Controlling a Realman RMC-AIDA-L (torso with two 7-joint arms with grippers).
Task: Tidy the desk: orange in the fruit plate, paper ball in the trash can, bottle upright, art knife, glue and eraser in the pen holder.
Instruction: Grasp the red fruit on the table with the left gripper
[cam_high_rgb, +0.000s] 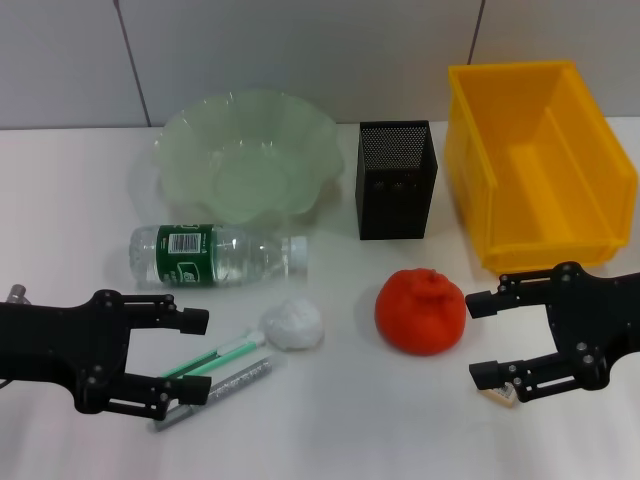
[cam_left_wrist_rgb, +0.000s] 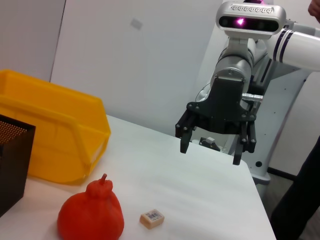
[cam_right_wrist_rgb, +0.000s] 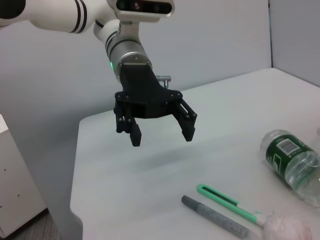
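Note:
On the white desk (cam_high_rgb: 60, 200) the bottle (cam_high_rgb: 215, 253) lies on its side in front of the pale green fruit plate (cam_high_rgb: 240, 160). The paper ball (cam_high_rgb: 292, 323) and the orange (cam_high_rgb: 421, 310) rest mid-desk. The art knife (cam_high_rgb: 215, 357) and the glue (cam_high_rgb: 215, 390) lie side by side under my open left gripper (cam_high_rgb: 197, 356). My right gripper (cam_high_rgb: 480, 338) hangs open just right of the orange, over the eraser (cam_high_rgb: 500, 395). Pen holder (cam_high_rgb: 396, 180) and yellow trash can (cam_high_rgb: 540, 165) stand at the back right. The left wrist view shows the eraser (cam_left_wrist_rgb: 152, 218) beside the orange (cam_left_wrist_rgb: 92, 215).
A grey wall runs behind the desk. The right wrist view shows the left gripper (cam_right_wrist_rgb: 162, 137) above the desk near its edge, with the knife (cam_right_wrist_rgb: 225, 200), glue (cam_right_wrist_rgb: 215, 217) and bottle (cam_right_wrist_rgb: 292, 165) nearer the camera.

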